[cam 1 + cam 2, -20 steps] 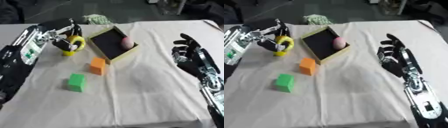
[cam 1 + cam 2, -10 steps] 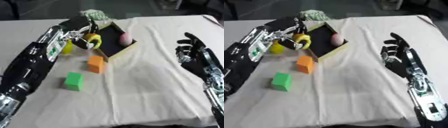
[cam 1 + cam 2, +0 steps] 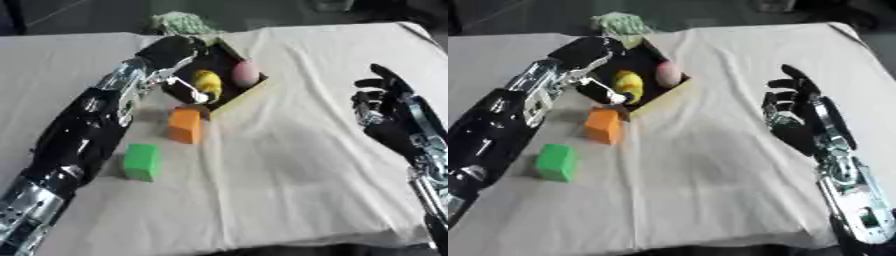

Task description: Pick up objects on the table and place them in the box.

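Since a second ago I am carrying the yellow object [image 3: 208,84] from the cloth at the left of the box [image 3: 249,94] across its near-left wall, and my left arm is now stretching out over the opening. My left hand [image 3: 171,53] is hanging over the box's left side with the yellow piece at its fingertips, low inside the dark interior; I cannot tell whether the fingers are pinching it or already letting go. The yellow piece is rounded, and it is lying just beside the pink egg-shaped object [image 3: 246,73], apart from it or barely touching, I cannot say which.

For the coming move I am judging that the thing sits directly below the fingertips, so it only needs a release and a straight lift out. My right hand [image 3: 791,107] is idling at the right, fingers spread and upright, well apart from the box. The orange block [image 3: 185,125] is standing just outside the box's near corner and the green block [image 3: 141,161] further toward me; both are lying nearer my left arm.
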Controlling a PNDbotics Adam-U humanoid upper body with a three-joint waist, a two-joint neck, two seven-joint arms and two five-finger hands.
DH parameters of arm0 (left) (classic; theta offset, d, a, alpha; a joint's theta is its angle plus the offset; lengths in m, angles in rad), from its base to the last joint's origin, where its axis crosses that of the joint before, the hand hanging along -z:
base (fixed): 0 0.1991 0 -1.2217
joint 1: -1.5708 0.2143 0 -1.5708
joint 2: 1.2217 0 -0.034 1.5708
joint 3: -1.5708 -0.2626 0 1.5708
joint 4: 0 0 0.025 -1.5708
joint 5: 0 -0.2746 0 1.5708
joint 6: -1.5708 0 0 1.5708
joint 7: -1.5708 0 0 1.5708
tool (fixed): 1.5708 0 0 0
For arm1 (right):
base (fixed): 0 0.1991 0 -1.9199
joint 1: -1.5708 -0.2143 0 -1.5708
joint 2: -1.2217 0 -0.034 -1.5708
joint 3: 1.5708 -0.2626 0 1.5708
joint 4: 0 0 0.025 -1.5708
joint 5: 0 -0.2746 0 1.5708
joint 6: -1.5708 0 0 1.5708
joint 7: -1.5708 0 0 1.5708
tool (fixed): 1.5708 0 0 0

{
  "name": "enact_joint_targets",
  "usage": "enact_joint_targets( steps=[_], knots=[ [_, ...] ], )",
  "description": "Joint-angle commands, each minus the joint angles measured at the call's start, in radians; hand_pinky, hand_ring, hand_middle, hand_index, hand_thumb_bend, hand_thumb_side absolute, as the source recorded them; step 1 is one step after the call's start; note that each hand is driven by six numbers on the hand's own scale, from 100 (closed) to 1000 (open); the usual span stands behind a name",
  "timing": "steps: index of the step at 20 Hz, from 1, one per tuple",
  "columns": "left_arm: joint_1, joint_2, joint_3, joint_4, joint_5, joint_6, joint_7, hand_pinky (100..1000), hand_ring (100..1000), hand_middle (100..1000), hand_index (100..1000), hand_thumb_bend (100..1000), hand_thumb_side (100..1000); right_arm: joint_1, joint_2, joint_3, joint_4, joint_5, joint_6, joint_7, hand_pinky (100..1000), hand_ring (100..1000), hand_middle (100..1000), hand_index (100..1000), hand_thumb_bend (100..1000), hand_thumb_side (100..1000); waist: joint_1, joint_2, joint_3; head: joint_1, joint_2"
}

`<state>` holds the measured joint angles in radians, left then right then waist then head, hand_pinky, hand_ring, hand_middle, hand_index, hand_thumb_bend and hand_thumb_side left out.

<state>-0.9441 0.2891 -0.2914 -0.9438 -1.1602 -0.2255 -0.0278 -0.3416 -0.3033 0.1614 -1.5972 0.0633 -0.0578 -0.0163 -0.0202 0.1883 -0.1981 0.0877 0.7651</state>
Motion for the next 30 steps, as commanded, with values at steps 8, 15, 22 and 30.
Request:
enact_joint_targets(
  steps=[8,15,22,30],
  knots=[
    [-0.018,0.071,0.0,-0.138,0.135,0.054,0.01,721,668,659,825,563,480,-0.002,-0.013,-0.012,-0.014,-0.003,-0.001,-0.005,661,695,743,967,100,280,0.003,-0.023,0.025,-0.006,0.005],
    [0.088,0.289,-0.073,-0.456,0.505,0.03,-0.322,718,660,649,818,500,422,0.017,-0.027,-0.025,-0.008,0.006,-0.002,-0.018,662,696,744,968,100,281,0.015,-0.039,0.072,-0.04,0.005],
    [0.269,0.466,-0.093,-0.663,0.736,0.071,-0.572,726,678,675,833,468,374,0.027,-0.033,-0.03,-0.006,0.009,-0.004,-0.021,662,697,745,968,100,282,0.023,-0.046,0.097,-0.057,0.005],
    [0.36,0.515,-0.129,-0.685,0.836,0.075,-0.739,727,685,685,842,463,335,0.028,-0.034,-0.03,-0.004,0.011,-0.004,-0.02,663,699,747,968,100,283,0.021,-0.049,0.101,-0.051,0.005]
  ],
)
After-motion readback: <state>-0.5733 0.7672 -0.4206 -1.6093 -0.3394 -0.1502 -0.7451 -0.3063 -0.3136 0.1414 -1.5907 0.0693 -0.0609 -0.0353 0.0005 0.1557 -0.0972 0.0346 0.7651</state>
